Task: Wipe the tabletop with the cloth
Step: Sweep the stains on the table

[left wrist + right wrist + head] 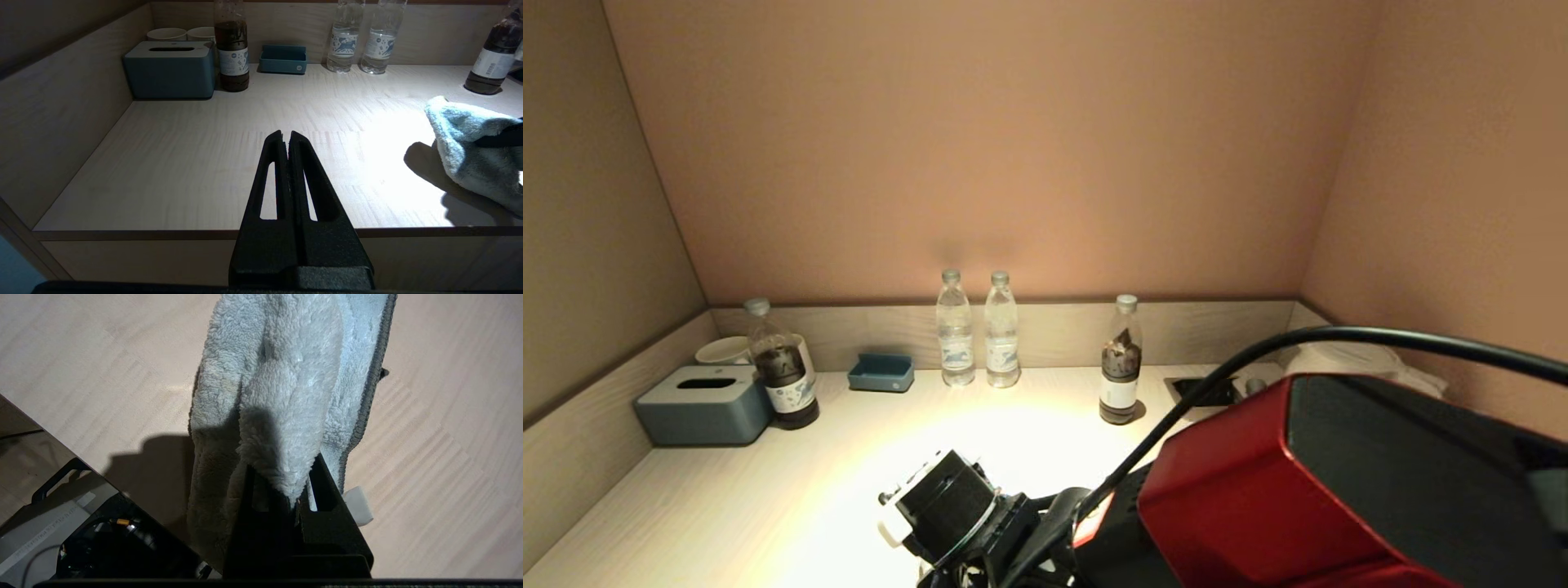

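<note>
The pale blue fluffy cloth point(286, 388) hangs from my right gripper point(288, 477), which is shut on one corner of it, over the light wooden tabletop point(449, 437). The left wrist view shows the cloth point(466, 151) draping down onto the table's right front part, lit by a bright patch. In the head view the cloth is hidden under my red and black right arm point(1339, 482). My left gripper point(286, 135) is shut and empty, hovering at the table's front edge point(122, 234), left of the cloth.
Along the back stand a grey-blue tissue box point(704, 404), cups point(723, 349), two dark bottles point(783, 376) point(1121, 363), two water bottles point(955, 331) point(1001, 333) and a small blue tray point(880, 372). Walls close in the left, back and right.
</note>
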